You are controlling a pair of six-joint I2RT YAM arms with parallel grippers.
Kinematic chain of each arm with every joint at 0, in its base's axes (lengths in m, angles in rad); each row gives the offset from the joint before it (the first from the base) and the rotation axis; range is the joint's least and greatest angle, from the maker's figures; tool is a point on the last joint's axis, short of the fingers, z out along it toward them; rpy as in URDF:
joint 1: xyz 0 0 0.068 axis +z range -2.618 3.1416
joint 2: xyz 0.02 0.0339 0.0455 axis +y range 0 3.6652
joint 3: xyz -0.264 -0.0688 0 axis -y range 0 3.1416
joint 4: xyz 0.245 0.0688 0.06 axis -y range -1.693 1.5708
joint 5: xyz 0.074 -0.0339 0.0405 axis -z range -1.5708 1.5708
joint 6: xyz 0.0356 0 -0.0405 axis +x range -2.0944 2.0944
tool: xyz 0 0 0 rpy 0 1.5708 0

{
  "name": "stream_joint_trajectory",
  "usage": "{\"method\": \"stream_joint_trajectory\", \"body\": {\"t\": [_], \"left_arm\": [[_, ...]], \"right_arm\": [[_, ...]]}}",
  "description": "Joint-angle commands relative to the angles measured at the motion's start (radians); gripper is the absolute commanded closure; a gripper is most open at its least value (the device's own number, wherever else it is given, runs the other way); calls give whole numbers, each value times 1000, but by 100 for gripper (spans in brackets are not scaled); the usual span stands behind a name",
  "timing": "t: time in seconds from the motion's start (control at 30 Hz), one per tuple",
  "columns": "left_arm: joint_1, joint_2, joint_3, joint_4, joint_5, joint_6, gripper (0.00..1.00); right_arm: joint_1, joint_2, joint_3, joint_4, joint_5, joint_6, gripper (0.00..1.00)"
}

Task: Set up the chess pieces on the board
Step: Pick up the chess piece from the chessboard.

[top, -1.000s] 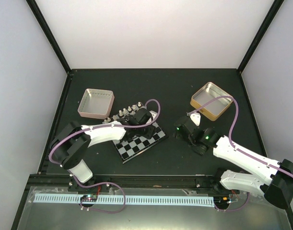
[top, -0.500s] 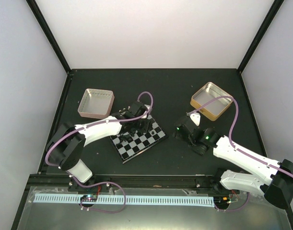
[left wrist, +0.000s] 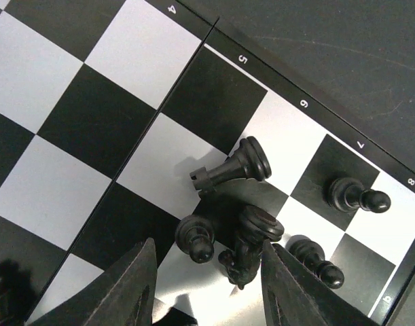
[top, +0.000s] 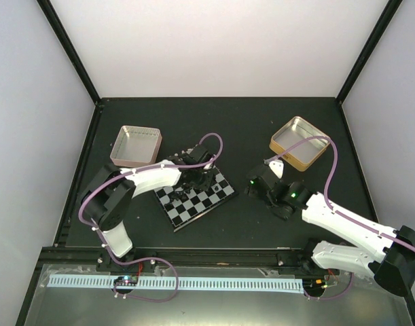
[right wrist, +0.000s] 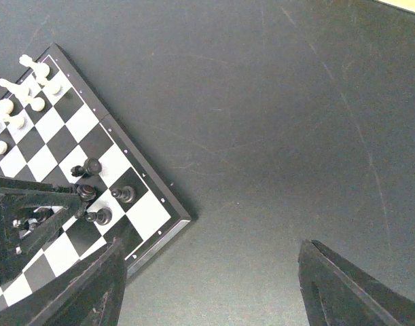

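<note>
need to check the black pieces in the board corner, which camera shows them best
The left wrist view: the black pieces fill it close up, shapes and squares of the board clear. The right wrist view shows them tiny at the board's corner. In the top view the left arm covers squares further in from that corner.

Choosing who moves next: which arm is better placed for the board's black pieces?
Left: the left gripper hangs over the board, fingers flanking black pieces; the right gripper is open, off the board.
</note>
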Motion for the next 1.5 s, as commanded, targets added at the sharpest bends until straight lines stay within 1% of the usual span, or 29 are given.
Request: {"method": "stream_joint_trajectory", "body": {"t": [0.0, 0.3, 0.43, 0.83, 0.93, 1.13, 1.17, 1.2, 1.27, 1.47], "left_arm": [[3, 25, 50, -34, -5, 24, 56], [3, 62, 76, -42, -27, 26, 55], [2, 81, 88, -56, -66, 16, 56], [3, 71, 86, -85, -201, -42, 68], [6, 64, 86, -85, -200, -39, 70], [5, 29, 78, -86, -150, -27, 70], [5, 23, 75, -86, -148, -29, 73], [5, 20, 72, -88, -148, -30, 79], [6, 19, 69, -93, -154, -33, 84], [6, 12, 59, -97, -157, -36, 83]], "right_arm": [[-5, -2, 1, 19, 9, -1, 30], [-6, -3, -5, 19, 9, 0, 30], [-6, -3, -10, 20, 9, -1, 30], [-6, -4, -15, 27, 7, 1, 30], [-6, -2, -16, 30, 3, -1, 30], [-6, 5, -16, 35, -4, -2, 30], [-6, 6, -16, 35, -6, -2, 30], [-6, 7, -16, 38, -7, -1, 30], [-6, 9, -17, 42, -11, -1, 30], [-6, 12, -17, 44, -21, -5, 30]]}}
